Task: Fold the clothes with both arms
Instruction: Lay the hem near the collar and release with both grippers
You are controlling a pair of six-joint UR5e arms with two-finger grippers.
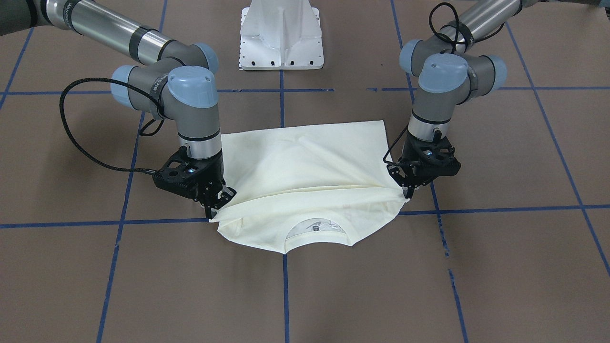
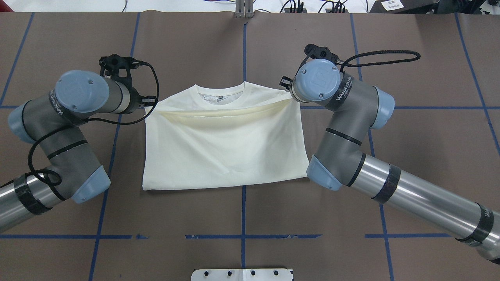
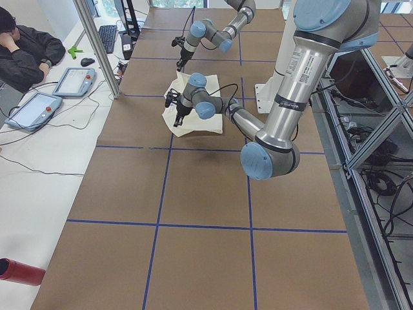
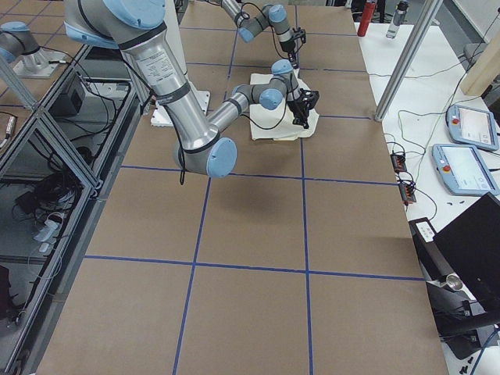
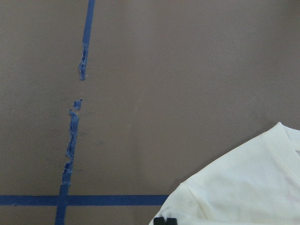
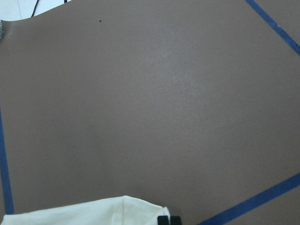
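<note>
One cream T-shirt (image 1: 305, 162) lies folded on the worktop (image 1: 500, 267) near the white pedestal (image 1: 281, 43). Two tools, the left tool (image 1: 409, 193) and the right tool (image 1: 214, 206), each pinch a fold corner on the side away from the pedestal. The print is mostly hidden.

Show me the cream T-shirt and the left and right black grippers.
cream T-shirt (image 2: 222, 148), overhead view, folded body.
left black gripper (image 1: 408, 194), front view, between fingertips.
right black gripper (image 1: 212, 212), front view, between fingertips.

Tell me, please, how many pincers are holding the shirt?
2: the black two-finger left pincer pinches one side of the cream T-shirt, the right pincer the opposite side.
</note>
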